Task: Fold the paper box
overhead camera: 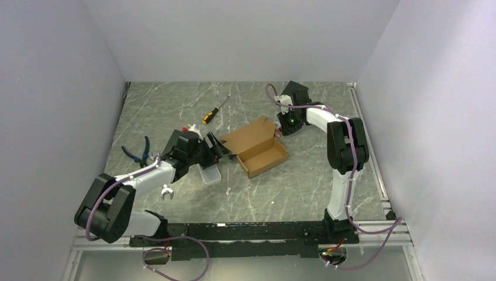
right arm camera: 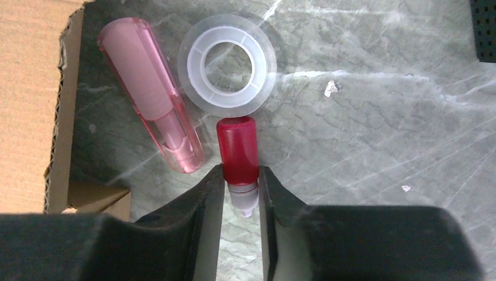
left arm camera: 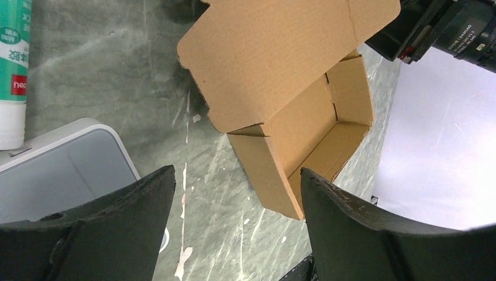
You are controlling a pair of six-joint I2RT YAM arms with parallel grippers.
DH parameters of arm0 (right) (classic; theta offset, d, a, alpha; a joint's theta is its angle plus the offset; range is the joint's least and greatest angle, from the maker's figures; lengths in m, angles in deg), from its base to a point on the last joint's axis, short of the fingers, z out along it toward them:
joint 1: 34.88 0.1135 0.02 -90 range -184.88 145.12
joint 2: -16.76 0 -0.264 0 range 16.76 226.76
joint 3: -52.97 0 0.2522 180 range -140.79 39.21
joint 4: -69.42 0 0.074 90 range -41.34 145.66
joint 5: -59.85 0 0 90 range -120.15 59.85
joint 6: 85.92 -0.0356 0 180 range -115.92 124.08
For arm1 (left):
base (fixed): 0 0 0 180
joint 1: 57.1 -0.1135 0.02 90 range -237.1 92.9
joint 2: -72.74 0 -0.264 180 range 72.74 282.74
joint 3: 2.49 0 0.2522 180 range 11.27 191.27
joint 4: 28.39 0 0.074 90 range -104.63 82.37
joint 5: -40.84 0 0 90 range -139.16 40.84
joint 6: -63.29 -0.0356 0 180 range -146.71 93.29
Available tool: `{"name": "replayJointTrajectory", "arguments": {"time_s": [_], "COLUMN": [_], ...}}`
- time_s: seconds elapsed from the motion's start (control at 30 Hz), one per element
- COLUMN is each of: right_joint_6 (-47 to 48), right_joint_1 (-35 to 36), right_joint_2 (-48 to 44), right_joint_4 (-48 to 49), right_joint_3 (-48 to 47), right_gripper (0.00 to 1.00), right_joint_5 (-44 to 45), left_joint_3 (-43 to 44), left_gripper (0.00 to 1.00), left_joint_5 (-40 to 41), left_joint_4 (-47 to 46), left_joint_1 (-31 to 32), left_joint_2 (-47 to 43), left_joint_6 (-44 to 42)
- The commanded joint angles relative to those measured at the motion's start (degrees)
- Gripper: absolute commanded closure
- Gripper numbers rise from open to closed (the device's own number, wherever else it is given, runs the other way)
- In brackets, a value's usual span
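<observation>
The paper box is tan cardboard, an open tray with its lid flap laid back, in the middle of the table. My left gripper is open just left of it. In the left wrist view the box lies ahead of the left gripper, its near corner close to the right finger. My right gripper is behind the box's far right corner, pointing down. In the right wrist view the right gripper is shut on a small red bottle, with the box edge at the left.
A clear tape roll and a pink tube lie just beyond the red bottle. A yellow-handled screwdriver, blue pliers, a pale grey tin and a glue stick lie around the left arm.
</observation>
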Motion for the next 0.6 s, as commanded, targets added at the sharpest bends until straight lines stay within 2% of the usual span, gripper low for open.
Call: {"name": "replayJointTrajectory", "arguments": {"time_s": [0.0,0.2,0.4,0.57], "right_joint_6": [2.0,2.5,3.2,5.5], "right_joint_1": [-0.1,-1.7,-2.0,-0.3], "right_joint_2": [-0.5,-9.3,-19.7,-26.6], "right_joint_4": [0.1,0.6,-0.9,-3.4], "right_joint_3": [0.3,4.5,8.1,13.0], "right_gripper": [0.76,0.91,0.93,0.93], "right_joint_5": [0.9,-2.1,-6.6,-15.8], "left_joint_3": [0.1,-0.6,-1.1,-1.6], "left_gripper": [0.18,0.18,0.18,0.18], "left_joint_5": [-1.2,-1.0,-1.3,-1.0], "left_joint_4": [-2.3,-2.4,-3.5,-5.0], "left_joint_1": [0.3,0.3,0.3,0.5], "left_joint_2": [0.2,-0.6,-0.2,0.5], "left_joint_6": [0.5,0.6,1.1,2.2]}}
